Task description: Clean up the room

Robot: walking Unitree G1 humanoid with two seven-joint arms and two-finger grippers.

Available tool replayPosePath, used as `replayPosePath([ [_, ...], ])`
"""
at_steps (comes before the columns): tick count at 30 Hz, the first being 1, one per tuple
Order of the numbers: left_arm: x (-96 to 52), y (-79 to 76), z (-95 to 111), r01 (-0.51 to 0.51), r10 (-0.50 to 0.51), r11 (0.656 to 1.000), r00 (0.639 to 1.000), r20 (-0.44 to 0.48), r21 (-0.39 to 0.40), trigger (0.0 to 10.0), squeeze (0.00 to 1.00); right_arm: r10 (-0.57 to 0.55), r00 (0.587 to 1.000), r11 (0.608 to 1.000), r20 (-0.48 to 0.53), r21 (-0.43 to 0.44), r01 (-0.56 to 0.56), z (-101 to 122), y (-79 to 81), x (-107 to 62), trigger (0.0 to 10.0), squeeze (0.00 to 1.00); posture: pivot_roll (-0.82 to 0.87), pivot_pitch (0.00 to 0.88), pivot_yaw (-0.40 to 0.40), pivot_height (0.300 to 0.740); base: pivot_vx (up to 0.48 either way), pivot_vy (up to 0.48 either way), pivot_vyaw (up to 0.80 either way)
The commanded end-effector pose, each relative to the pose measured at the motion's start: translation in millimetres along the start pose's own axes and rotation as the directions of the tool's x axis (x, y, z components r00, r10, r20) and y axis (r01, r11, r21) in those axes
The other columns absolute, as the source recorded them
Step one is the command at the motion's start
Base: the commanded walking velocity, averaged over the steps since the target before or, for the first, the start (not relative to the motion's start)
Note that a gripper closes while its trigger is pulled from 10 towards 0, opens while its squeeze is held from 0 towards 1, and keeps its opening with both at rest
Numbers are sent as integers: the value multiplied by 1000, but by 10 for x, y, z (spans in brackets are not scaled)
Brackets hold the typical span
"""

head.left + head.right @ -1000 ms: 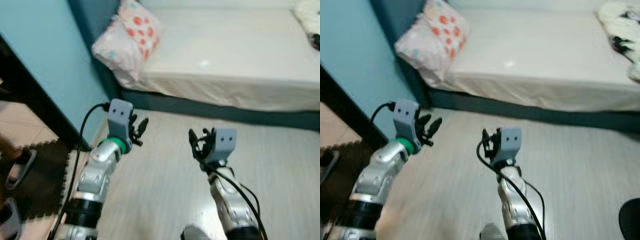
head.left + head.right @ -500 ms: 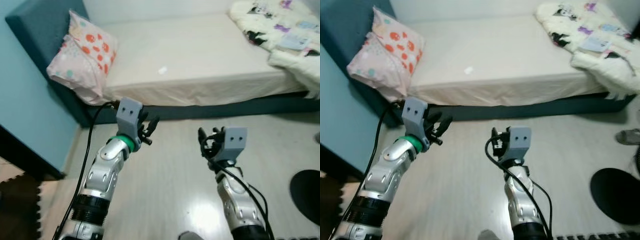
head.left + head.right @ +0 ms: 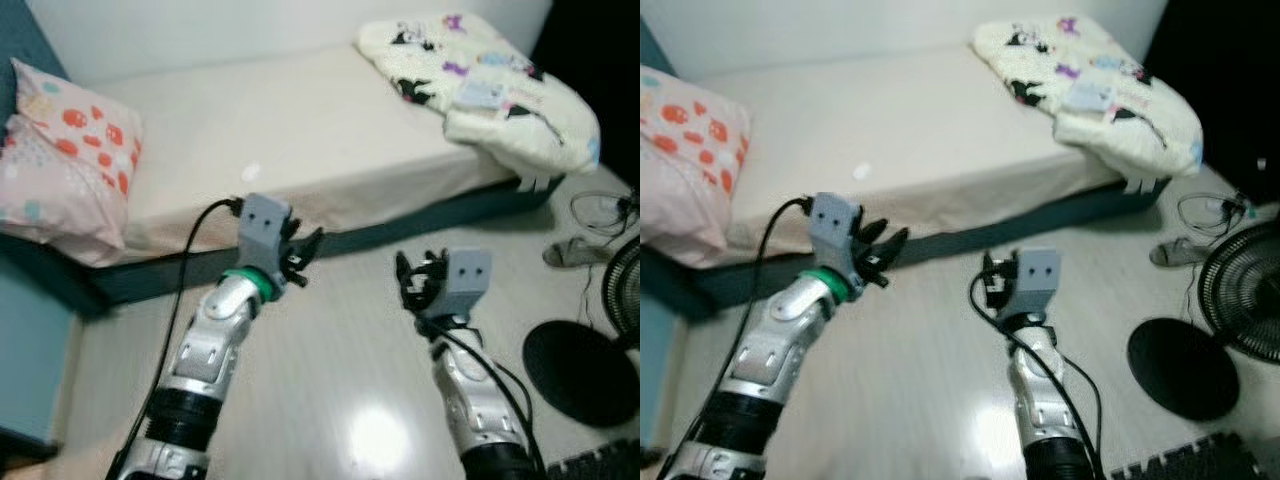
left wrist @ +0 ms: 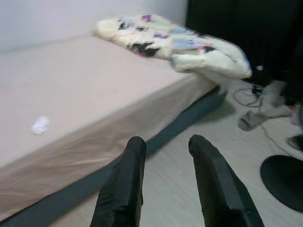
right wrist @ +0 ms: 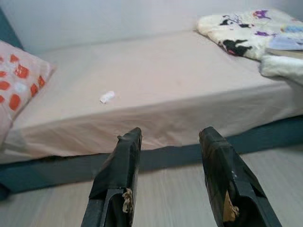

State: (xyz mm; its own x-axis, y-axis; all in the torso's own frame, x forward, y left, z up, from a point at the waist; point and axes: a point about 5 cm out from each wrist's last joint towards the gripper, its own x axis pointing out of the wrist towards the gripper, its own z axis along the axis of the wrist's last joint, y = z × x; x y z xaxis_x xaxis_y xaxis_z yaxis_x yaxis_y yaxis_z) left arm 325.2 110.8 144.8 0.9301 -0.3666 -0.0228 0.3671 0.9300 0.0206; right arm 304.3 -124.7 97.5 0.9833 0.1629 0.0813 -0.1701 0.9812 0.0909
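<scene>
A low bed (image 3: 300,130) with a beige sheet stands before me. On it lie a pink spotted pillow (image 3: 55,165) at the left end, a crumpled cream blanket (image 3: 480,85) with dark prints at the right end, and a small white scrap (image 5: 107,97) near the middle. My left gripper (image 3: 303,262) is raised over the floor close to the bed's edge, open and empty. My right gripper (image 3: 412,285) hovers over the floor a little nearer to me, also open and empty.
A black fan (image 3: 1240,300) on a round base (image 3: 1175,370) stands on the floor at the right. A sandal (image 3: 570,252) and a black cable (image 3: 600,205) lie near the bed's right end. Dark foam mat (image 3: 1185,462) edges the lower right.
The whole view has swung to the right: the blue wall and dark furniture shrank to the left edge, and the blanket, fan and sandal came in. Both grippers keep their raised, open pose.
</scene>
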Motion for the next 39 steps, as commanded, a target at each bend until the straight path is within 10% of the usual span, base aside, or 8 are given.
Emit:
replayPosePath([
  [1,-72,61,-97,-57,57,998,998,-21,2,10000,0,81,996,996,-37,-36,-82,-60,100,20,10000,0,-101,7,63,740,461,0,0],
  [14,-344,165,-365,-199,198,980,977,-75,1,10000,0,244,967,967,-67,-59,-248,-56,272,110,10000,0,-8,39,-41,740,461,0,0],
  [21,-901,517,-893,-457,467,884,855,-225,98,10000,0,390,916,919,-92,-27,-394,-117,554,173,10000,0,88,70,-101,740,444,0,0],
  [39,-614,517,-476,-509,518,840,856,3,190,10000,0,309,951,951,-21,-2,-310,41,364,302,10000,0,61,76,-86,740,430,0,0],
])
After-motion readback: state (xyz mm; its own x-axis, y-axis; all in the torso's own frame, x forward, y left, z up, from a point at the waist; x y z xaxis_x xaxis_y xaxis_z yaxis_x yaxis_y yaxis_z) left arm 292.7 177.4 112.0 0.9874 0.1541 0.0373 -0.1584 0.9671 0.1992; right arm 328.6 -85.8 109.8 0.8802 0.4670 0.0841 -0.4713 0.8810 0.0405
